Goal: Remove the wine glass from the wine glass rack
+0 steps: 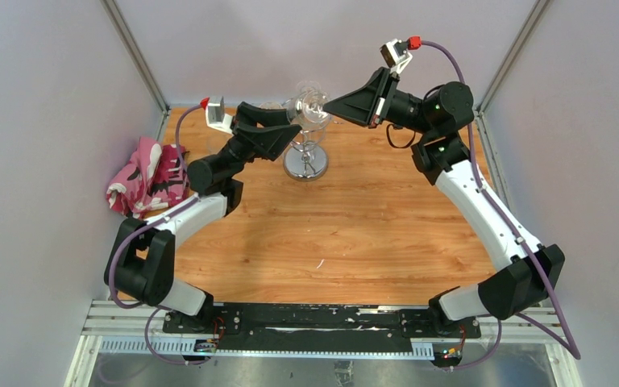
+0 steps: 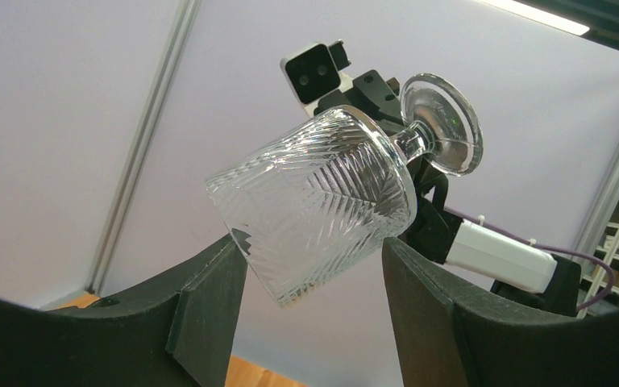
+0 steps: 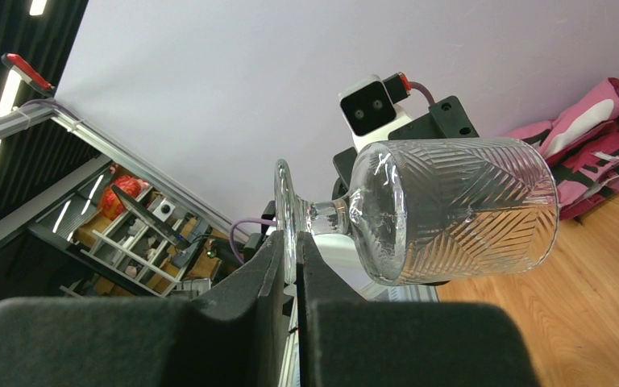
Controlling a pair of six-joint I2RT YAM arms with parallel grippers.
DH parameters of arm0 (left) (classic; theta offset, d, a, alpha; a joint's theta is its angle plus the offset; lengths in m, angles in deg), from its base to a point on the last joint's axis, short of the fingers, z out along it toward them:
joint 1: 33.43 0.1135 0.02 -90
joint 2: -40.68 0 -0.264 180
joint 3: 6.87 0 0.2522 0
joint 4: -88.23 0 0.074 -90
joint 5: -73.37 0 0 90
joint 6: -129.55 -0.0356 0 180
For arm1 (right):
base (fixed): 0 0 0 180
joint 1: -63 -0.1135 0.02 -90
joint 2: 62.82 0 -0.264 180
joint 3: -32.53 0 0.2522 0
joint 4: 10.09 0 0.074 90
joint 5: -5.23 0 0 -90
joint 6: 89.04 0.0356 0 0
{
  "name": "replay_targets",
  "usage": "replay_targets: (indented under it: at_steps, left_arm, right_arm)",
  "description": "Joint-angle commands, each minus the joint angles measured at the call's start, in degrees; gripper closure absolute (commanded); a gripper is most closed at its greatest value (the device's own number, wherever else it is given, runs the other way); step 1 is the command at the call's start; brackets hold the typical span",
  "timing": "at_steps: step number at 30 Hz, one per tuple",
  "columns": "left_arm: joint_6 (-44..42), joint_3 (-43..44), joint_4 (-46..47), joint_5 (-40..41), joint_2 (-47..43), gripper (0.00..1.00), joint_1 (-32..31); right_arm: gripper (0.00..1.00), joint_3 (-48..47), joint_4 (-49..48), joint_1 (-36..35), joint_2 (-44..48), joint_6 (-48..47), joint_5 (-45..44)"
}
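Right wrist view, right gripper [image 3: 292, 250] clamped on wine glass [image 3: 451, 214] foot, centre frame, clear herringbone-cut bowl lying sideways, left gripper [image 2: 314, 246] wide, flanking bowl

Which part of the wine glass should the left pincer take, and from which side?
Take the wine glass by its ribbed bowl, from the open-rim end. It lies tilted sideways, foot pinched edge-on in the right pincer, so only the bowl is free; the left pincer straddles it, open.
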Motion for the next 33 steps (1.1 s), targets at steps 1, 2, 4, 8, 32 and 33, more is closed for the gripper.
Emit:
replay_targets:
  at_steps: [1,2,4,8,32,33]
  left_arm:
    - [1.57,1.16,3.67,-1.26,-3.07,0.35,-0.19]
    - [1.69,0.91,3.65,-1.46,-4.24,0.35,-0.19]
    - [1.62,-0.16,3.57,-1.44,-7.66,0.36,-0.19]
    - [1.54,-2.75,3.5,-1.71,-14.52,0.38,-0.19]
    - [8.54,-3.9,3.38,-5.37,-20.35,0.96,-0.46]
    - [8.85,-3.89,3.38,-5.23,-20.23,1.0,-0.46]
  right_arm:
    - [1.0,2.0,-7.97,-0.65,0.2,2.85,0.27]
    - [1.0,2.94,-9.07,-0.47,0.02,3.63,0.15]
    - [1.0,4.71,-12.0,-0.18,-0.18,5.2,-0.15]
    - [1.0,6.89,-13.46,-0.15,-0.69,5.82,-0.23]
    - [1.0,3.26,-12.71,-7.58,-8.56,7.03,2.53]
    - [1.0,3.22,-12.78,-7.63,-8.56,7.06,2.69]
